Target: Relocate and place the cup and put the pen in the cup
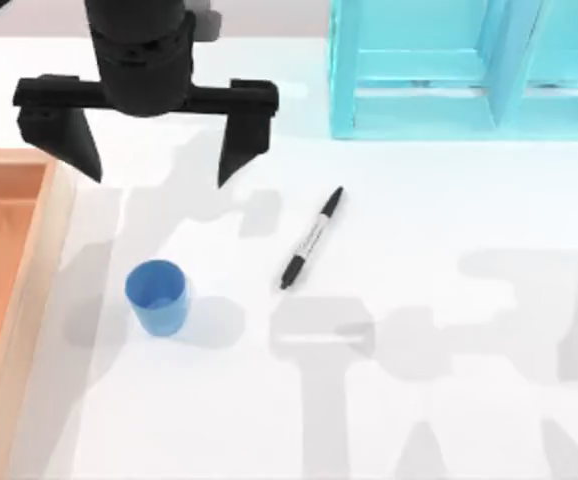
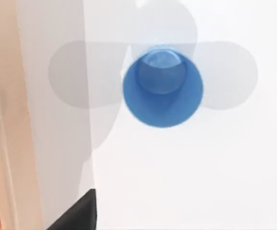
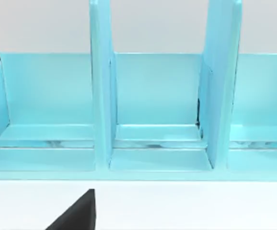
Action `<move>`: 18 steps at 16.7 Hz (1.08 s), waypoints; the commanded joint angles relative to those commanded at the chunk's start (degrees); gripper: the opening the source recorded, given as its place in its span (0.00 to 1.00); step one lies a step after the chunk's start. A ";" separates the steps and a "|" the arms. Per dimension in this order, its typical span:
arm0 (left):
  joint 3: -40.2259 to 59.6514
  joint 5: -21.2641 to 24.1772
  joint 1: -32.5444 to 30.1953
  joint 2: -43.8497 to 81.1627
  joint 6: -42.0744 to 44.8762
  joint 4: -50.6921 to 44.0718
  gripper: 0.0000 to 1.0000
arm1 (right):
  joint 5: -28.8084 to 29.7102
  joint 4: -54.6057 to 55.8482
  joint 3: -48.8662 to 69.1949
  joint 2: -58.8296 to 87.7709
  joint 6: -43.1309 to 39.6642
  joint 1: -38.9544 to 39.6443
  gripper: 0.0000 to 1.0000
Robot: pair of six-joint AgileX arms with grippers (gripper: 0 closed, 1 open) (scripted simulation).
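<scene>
Blue cup stands clear between wooden tray and pen.

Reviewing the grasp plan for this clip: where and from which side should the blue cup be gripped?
The cup stands upright, mouth open, on the table. Judging from this, grip it across the rim or upper wall, coming from above. The open left tool hangs above it, and the pen lies well to the right.

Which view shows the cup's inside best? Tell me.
The left wrist view: it looks straight down into the cup, showing its rim and bottom. The top view shows the cup smaller, at an angle.
</scene>
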 joint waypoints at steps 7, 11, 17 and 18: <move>6.30 -2.08 -3.29 9.04 3.66 2.45 1.00 | 0.00 0.00 0.00 0.00 0.00 0.00 1.00; 9.74 -3.33 -5.26 14.15 6.00 4.06 1.00 | 0.00 0.00 0.00 0.00 0.00 0.00 1.00; 15.21 -5.40 -8.21 21.54 9.47 6.83 1.00 | 0.00 0.00 0.00 0.00 0.00 0.00 1.00; 16.14 -5.77 -8.73 22.74 10.08 7.32 1.00 | 0.00 0.00 0.00 0.00 0.00 0.00 1.00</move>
